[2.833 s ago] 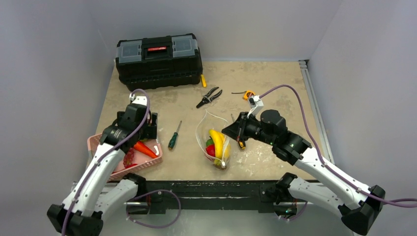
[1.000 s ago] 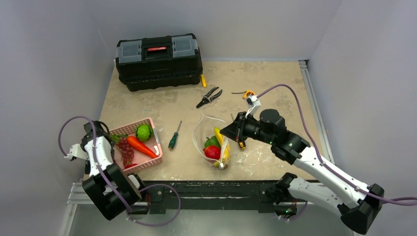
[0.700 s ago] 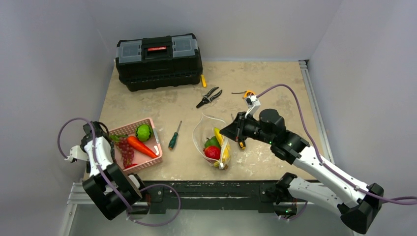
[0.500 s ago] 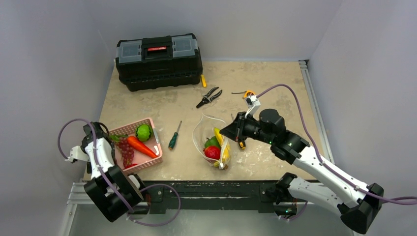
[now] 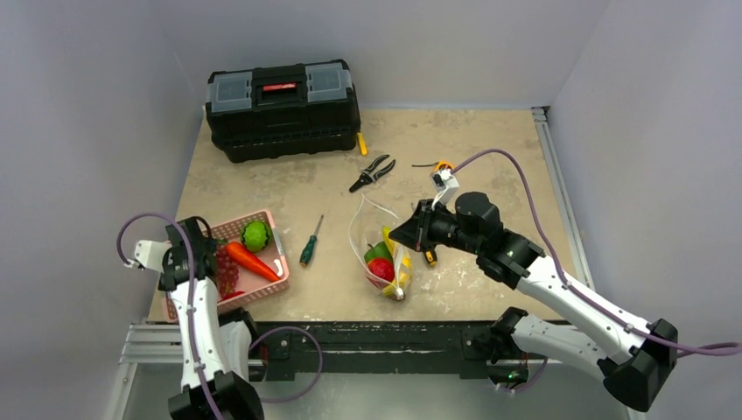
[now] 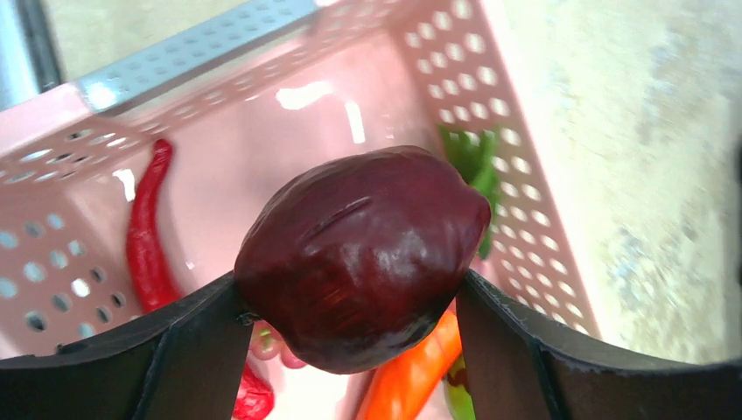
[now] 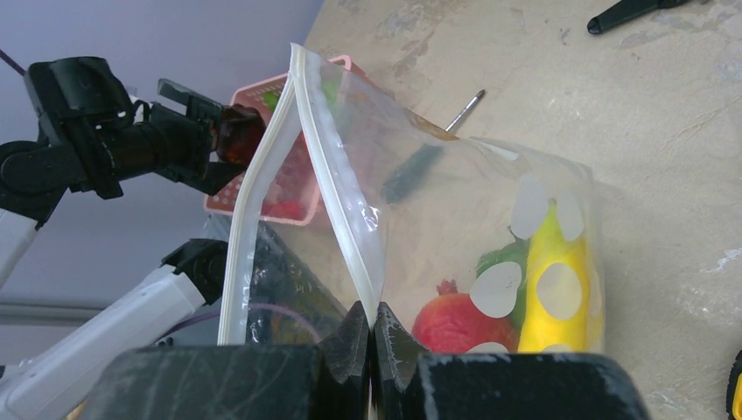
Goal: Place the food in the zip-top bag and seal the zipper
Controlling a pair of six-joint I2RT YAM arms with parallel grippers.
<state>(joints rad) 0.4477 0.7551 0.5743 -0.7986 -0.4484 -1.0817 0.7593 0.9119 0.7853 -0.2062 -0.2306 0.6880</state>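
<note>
— Dark-red fruit (image 6: 367,236); who has it?
— The left gripper (image 6: 350,297) squeezes it above the pink basket (image 6: 254,175); the zip-top bag (image 7: 455,201) stands well off to its right, mouth up; the right gripper (image 7: 369,328) pinches the zipper (image 7: 337,184), holding it open.

No lettering, number or brand is legible to me in any view. The red strip (image 5: 279,87) on the lid of the black toolbox (image 5: 283,122) is too small for me to tell whether it carries writing. The white dots on the zip-top bag (image 7: 437,201) are plain.
</note>
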